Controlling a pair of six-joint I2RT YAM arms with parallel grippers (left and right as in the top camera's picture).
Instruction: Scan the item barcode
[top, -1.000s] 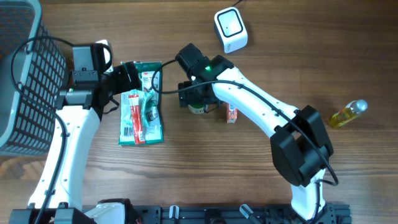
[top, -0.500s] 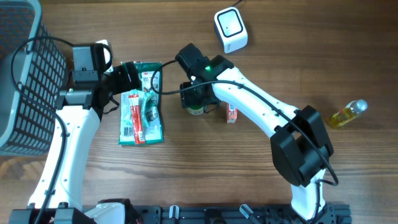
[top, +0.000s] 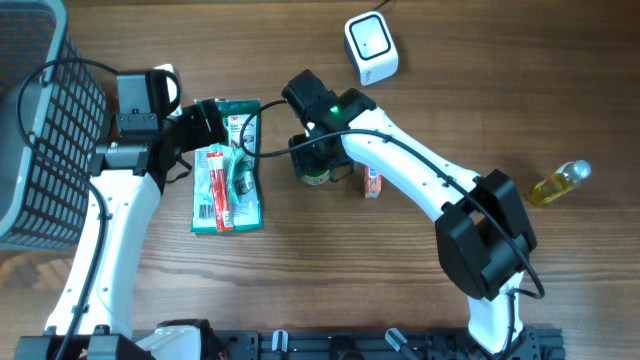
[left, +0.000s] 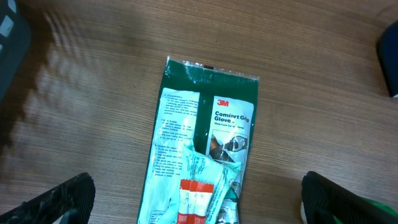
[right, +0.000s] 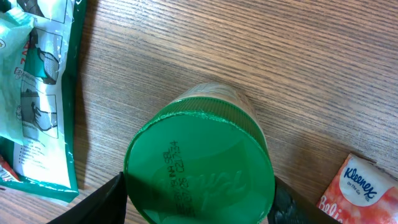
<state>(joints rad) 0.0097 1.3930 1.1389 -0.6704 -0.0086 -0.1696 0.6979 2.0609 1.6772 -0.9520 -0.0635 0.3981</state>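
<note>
The jar (right: 199, 168) stands on the wooden table (top: 330, 270), a bit above the middle of the overhead picture. It has a round green lid (right: 186, 149). The lid has small dark letters and numbers printed on it, and a curly raised word, but both are too small to read.

The right gripper (right: 198, 199) is down over the jar. One finger (right: 102, 202) is at the lid's left edge and the other is at its right edge. They are closed on the jar.

Just right of the jar lies a small pink pack of tissues (right: 357, 183) that says "Kleenex".

The left gripper (left: 199, 208) has its fingers (left: 62, 199) wide apart with nothing in them. It hangs over a green glove packet (left: 208, 134) that says "3M" and "Comfort" and "Glove". A red and white packet (top: 213, 188) lies on top of it.

The white scanner (top: 371, 47) is at the top of the overhead picture, well apart from the jar. A yellow bottle (top: 560, 182) lies far right. A grey basket (top: 30, 120) is at the upper left.
</note>
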